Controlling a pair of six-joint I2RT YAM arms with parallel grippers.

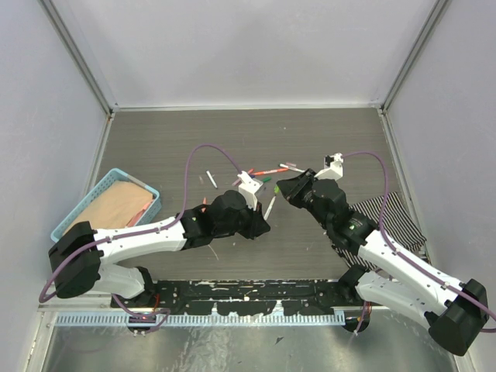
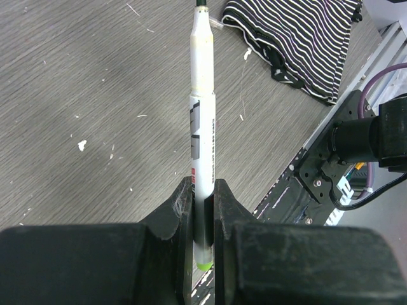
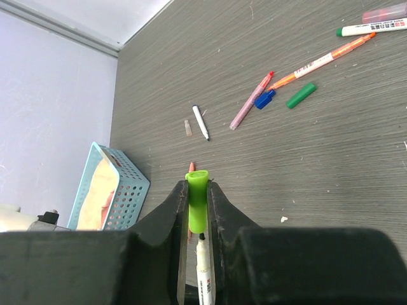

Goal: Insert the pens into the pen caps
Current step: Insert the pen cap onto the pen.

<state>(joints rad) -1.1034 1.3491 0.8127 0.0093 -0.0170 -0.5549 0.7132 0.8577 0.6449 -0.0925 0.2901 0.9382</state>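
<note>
Top view: your left gripper [image 1: 262, 219] and right gripper [image 1: 284, 188] sit nose to nose mid-table, with a white pen [image 1: 270, 206] between them. Loose pens [image 1: 271, 170] lie beyond.
Left wrist: jaws clamped on the white pen's barrel, its lime end rearmost.
Right wrist: jaws pinched on a lime cap [image 3: 197, 210], with the pen's dark tip just beneath it.

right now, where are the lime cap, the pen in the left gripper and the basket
lime cap [image 3: 198, 203]: right wrist view, middle of the cap
held pen [image 2: 203, 136]: left wrist view, middle of the white barrel
basket [image 3: 130, 200]: right wrist view, side wall
</note>
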